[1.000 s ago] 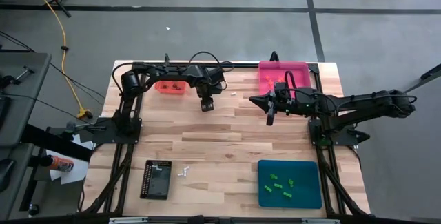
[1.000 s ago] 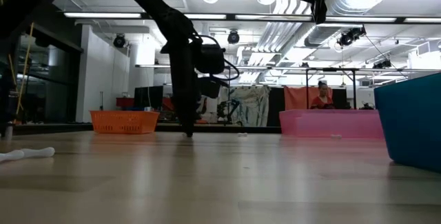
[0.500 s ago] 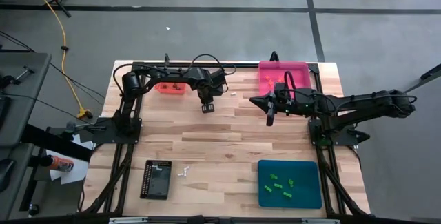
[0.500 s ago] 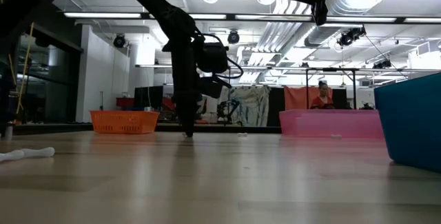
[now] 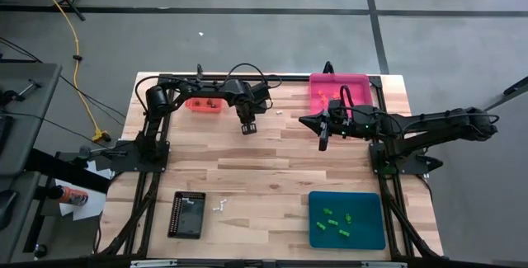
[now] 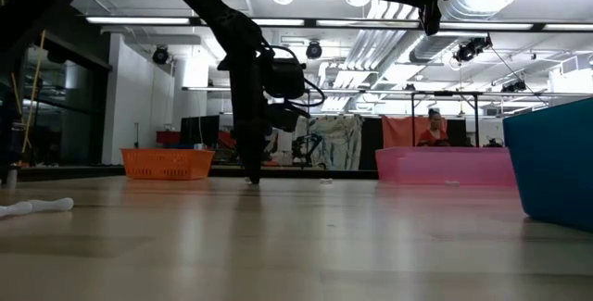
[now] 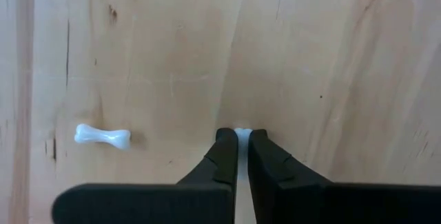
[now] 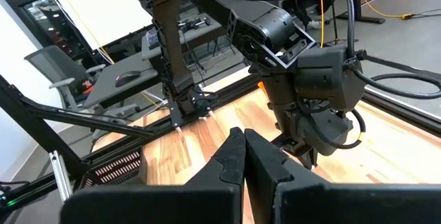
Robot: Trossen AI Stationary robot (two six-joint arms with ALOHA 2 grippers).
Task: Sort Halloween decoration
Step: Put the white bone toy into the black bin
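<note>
I see a small white bone trinket (image 7: 242,133) pinched at the tips of my left gripper (image 7: 242,141), jaws clenched on it with only a sliver of white showing between them, tips down at the wooden desk (image 5: 272,169). A second white bone (image 7: 102,136) lies flat on the wood just beside it, apart from the jaws. From above, the left gripper (image 5: 247,127) sits at the far side of the desk, just beside the orange tray (image 5: 205,104), which holds a few dark bits I can't make out. One more white piece (image 5: 280,113) lies between that gripper and the pink tray (image 5: 338,91). My right gripper (image 5: 324,143) hangs over the desk near the pink tray, jaws clenched tight, nothing in them; its wrist camera shows the two fingers (image 8: 231,156) pressed together with the left arm's wrist beyond. Green trinkets (image 5: 336,222) are scattered in the teal tray (image 5: 346,219) at the near right. The black tray (image 5: 187,213) sits near left with white pieces (image 5: 220,206) just beside it on the wood. Low view shows the left gripper (image 6: 252,177) touching down on the desk, with the orange tray (image 6: 168,163) behind. No readable writing or labels anywhere I can see.
</note>
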